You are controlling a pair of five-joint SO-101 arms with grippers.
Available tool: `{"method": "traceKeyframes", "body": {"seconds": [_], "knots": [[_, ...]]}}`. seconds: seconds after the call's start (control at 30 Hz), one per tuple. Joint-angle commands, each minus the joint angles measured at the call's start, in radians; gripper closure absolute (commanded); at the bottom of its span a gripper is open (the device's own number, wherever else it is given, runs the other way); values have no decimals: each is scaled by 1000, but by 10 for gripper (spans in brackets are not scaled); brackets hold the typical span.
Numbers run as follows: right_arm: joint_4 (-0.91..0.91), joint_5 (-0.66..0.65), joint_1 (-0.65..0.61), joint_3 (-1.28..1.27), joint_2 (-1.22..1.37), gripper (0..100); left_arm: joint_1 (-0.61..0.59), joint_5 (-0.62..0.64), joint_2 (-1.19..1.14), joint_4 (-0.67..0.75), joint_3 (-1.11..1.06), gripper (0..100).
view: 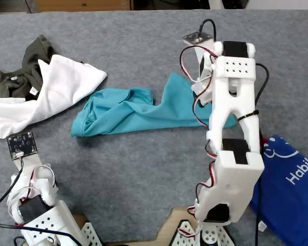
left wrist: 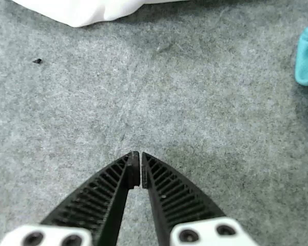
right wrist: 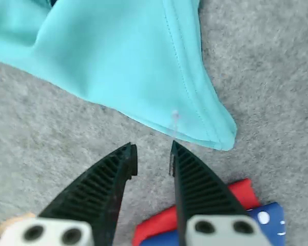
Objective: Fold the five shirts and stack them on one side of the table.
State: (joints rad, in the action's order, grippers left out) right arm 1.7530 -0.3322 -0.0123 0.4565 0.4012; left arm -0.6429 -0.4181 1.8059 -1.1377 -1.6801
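Grey table (view: 143, 169) holds a crumpled teal shirt (view: 124, 111); left end effector (left wrist: 140, 159) closed, right end effector (right wrist: 152, 155) parted.

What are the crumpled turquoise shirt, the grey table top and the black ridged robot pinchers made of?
The crumpled turquoise shirt looks like soft, matte knit cloth, maybe cotton: it folds loosely and shows a stitched hem. The grey table cover seems fuzzy felt or thin carpet, with a speckled nap. The right gripper has black ridged fingers that look like dull hard plastic.
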Motion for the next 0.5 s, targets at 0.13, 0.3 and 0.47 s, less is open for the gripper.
{"method": "traceKeyframes", "body": {"seconds": [0.13, 0.3, 0.47], "knots": [[-14, 38, -19, -30, -30, 872, -3, -5, 5, -3, -12, 970], [-14, 37, -15, -21, 16, 872, -3, -5, 5, -3, -12, 970], [-15, 37, -7, -21, 30, 872, -3, -5, 5, -3, -12, 970]]}}
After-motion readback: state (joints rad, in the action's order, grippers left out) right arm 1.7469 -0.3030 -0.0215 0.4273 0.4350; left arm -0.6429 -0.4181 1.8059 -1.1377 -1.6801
